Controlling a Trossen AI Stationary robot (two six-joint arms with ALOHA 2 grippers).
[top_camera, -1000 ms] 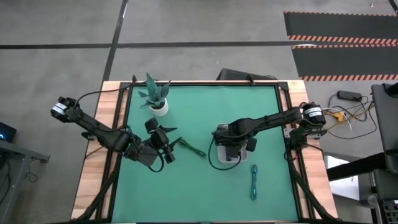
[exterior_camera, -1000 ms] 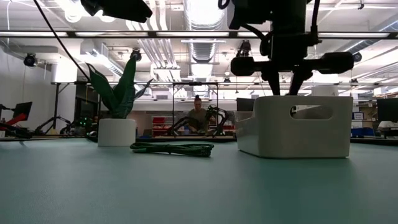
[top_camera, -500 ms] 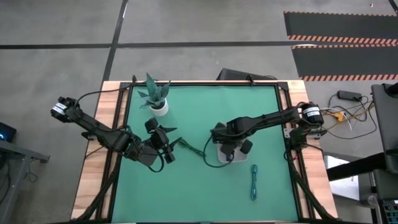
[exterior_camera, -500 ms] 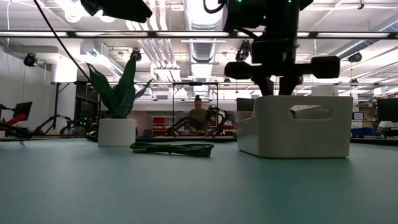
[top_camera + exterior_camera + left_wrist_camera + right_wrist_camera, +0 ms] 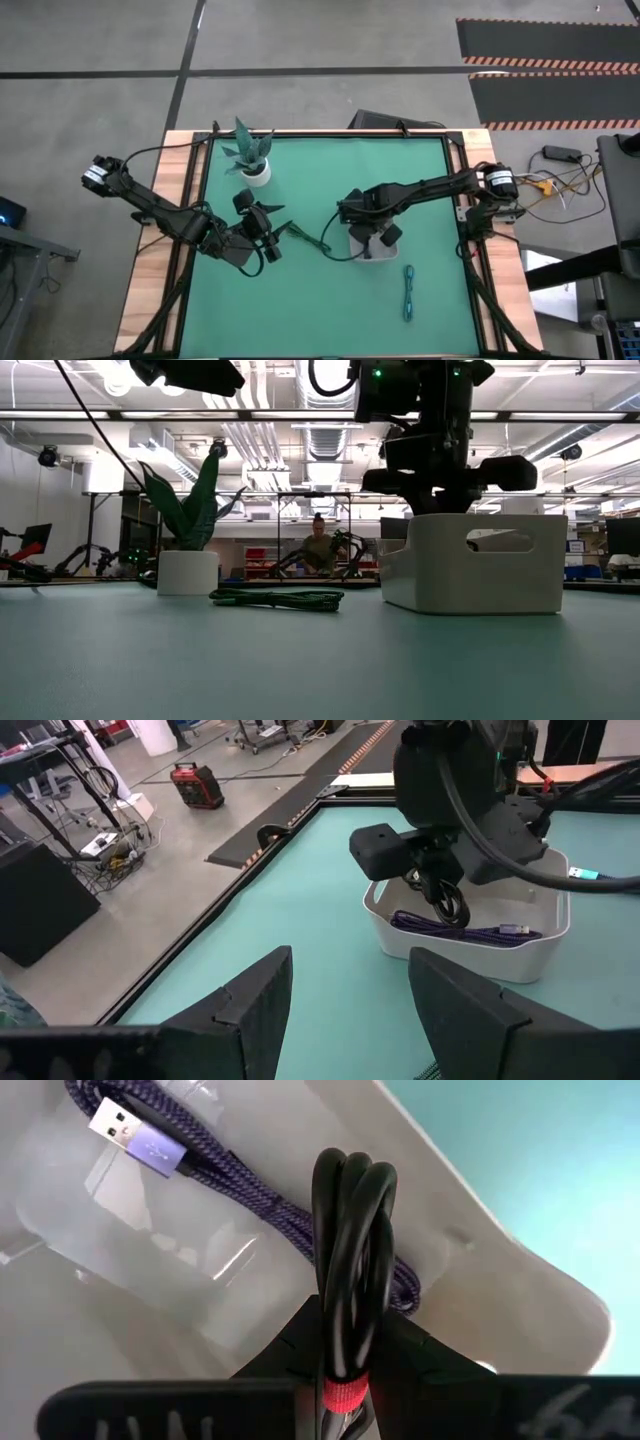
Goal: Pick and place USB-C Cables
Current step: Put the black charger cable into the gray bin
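My right gripper (image 5: 363, 226) hovers over the white tray (image 5: 381, 252), shut on the black cable bundle with a red band (image 5: 352, 1240). The left wrist view shows that bundle (image 5: 446, 898) hanging over the tray (image 5: 540, 946). A purple cable (image 5: 215, 1170) lies on the tray floor. The dark green cable (image 5: 310, 240) lies flat on the mat left of the tray, also seen in the low view (image 5: 278, 598). The teal cable (image 5: 409, 291) lies on the mat near the tray's right side. My left gripper (image 5: 350, 1020) waits open near the green cable's left end (image 5: 270, 236). My right gripper pinches the black bundle between its two fingers (image 5: 290, 1345), beside the red band (image 5: 340, 1396). The fingers point down from above. The bundle's loop (image 5: 355, 1190) sticks out past the fingertips, lifted clear above the purple cable inside the tray.
A potted plant in a white pot (image 5: 255, 160) stands at the far left of the green mat (image 5: 300, 310). Wooden table edges and black rails frame the mat. A person (image 5: 318, 550) sits in the room far behind the table.
My right gripper has moved a little toward the table's left and slightly down over the tray, keeping hold of the black bundle. The tray, the green cable and the left arm have stayed where they were.
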